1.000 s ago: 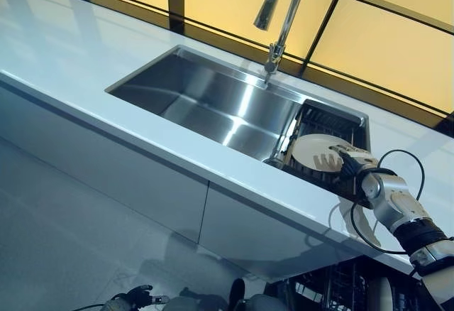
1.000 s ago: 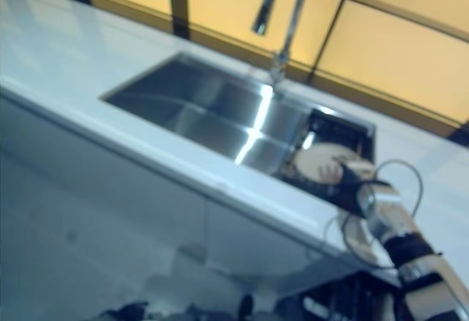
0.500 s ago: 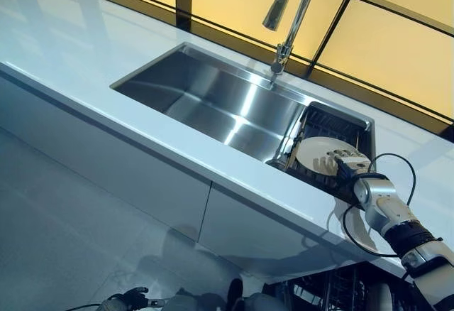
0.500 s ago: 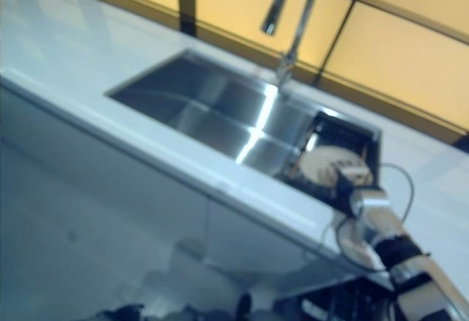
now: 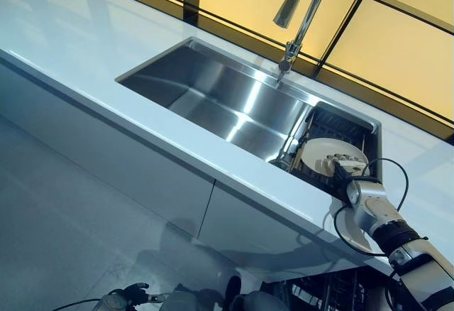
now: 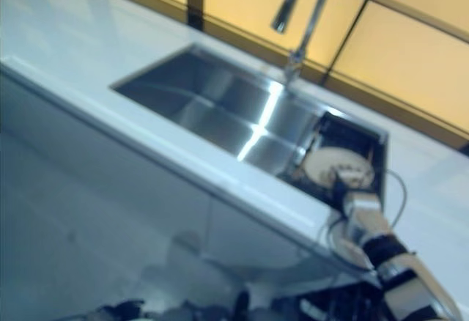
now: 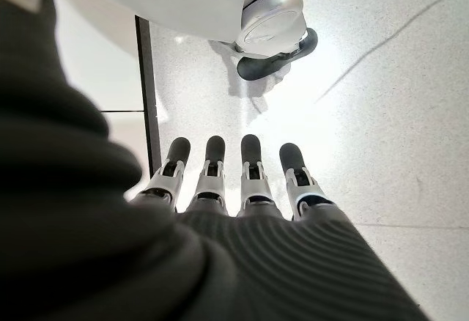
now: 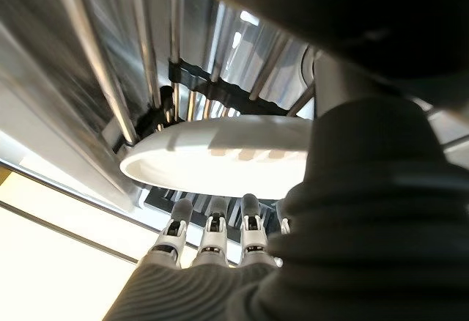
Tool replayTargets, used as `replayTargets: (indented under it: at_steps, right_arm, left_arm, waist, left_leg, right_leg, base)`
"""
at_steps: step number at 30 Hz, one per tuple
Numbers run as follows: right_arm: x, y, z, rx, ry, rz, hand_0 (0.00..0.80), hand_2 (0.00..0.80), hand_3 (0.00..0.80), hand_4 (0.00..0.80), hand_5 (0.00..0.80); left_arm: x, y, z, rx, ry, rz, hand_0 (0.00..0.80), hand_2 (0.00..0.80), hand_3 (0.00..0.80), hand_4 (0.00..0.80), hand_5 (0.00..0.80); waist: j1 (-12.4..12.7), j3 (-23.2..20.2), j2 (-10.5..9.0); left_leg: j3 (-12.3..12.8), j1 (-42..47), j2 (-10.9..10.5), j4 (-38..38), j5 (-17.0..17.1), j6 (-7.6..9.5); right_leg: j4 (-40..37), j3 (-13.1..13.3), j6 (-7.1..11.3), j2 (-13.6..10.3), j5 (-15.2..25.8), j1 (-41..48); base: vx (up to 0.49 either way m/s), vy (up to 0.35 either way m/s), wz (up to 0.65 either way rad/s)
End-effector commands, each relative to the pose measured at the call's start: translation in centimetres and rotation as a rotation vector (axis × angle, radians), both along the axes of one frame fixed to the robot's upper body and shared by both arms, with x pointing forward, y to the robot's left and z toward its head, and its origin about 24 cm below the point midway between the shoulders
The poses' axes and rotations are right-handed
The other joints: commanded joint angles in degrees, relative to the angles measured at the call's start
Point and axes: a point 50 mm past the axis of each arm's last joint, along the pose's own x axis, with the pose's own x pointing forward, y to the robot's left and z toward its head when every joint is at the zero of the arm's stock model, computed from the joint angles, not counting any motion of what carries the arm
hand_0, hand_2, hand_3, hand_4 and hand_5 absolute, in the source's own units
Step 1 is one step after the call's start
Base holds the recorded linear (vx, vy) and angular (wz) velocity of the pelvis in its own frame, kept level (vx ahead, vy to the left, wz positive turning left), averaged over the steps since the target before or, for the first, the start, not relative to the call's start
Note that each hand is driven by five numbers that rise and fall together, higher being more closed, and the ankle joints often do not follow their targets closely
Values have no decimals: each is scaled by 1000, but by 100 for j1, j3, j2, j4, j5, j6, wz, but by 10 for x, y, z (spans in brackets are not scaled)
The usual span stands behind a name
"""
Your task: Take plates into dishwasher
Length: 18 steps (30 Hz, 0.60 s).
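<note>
Inside, sink (image 5: 213, 91), dark rack (image 5: 340, 123), white plate (image 5: 319, 151), right hand (image 5: 342, 163) on it

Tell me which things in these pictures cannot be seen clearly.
- Right hand on the plate: whether it grips is unclear; in the right wrist view the dark cover hides the thumb.
- Drying rack: the plate covers what lies beneath.
- Dishwasher rack: cut by the bottom edge.
- Left hand: idle, facing only floor.

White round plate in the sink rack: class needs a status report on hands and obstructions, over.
Right hand over white round plate, fingers straight, no grip. Plate sits in dark wire rack in steel sink. Left hand idle, open, low over floor. Rack wires crowd the plate.
</note>
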Motion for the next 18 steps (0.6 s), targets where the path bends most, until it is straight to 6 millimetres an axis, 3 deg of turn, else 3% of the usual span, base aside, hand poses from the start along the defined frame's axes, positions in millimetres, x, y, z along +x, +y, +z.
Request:
replayTargets:
  at_steps: [1,3,4,6,18]
  right_arm:
    - [17,9,22,-35,-93,8,173,173,173,173,173]
    - [17,10,22,-27,-98,2,442,442,442,442,442]
    - [17,10,22,-26,-103,2,615,615,615,615,615]
    - [17,10,23,-26,-111,3,800,800,800,800,800]
    - [18,11,32,-29,-155,28,800,800,800,800,800]
  left_arm:
    - [17,-1,8,17,-46,-82,0,0,0,0,0]
    - [16,0,9,19,-46,-83,0,0,0,0,0]
    - [16,0,9,20,-47,-83,0,0,0,0,0]
    - [17,1,10,22,-49,-83,0,0,0,0,0]
    - [21,8,14,41,-57,-73,0,0,0,0,0]
  waist:
    - [126,-10,196]
    - [135,-9,189]
    - [140,2,188]
    - [148,14,181]
    - [156,25,84]
  left_leg:
    - [561,172,-280,-1020,238,821]
    - [564,154,-281,-998,233,831]
    - [564,148,-279,-988,232,836]
    - [565,130,-278,-975,228,842]
    - [597,47,-253,-910,210,881]
  right_leg:
    - [210,65,163,196,187,-360]
    - [209,61,162,196,200,-357]
    - [220,66,160,197,207,-363]
    - [215,68,160,198,217,-361]
    - [199,107,163,229,268,-370]
  base:
    - [0,0,0]
    - [0,0,0]
    - [0,0,0]
    - [0,0,0]
    - [-7,-3,5]
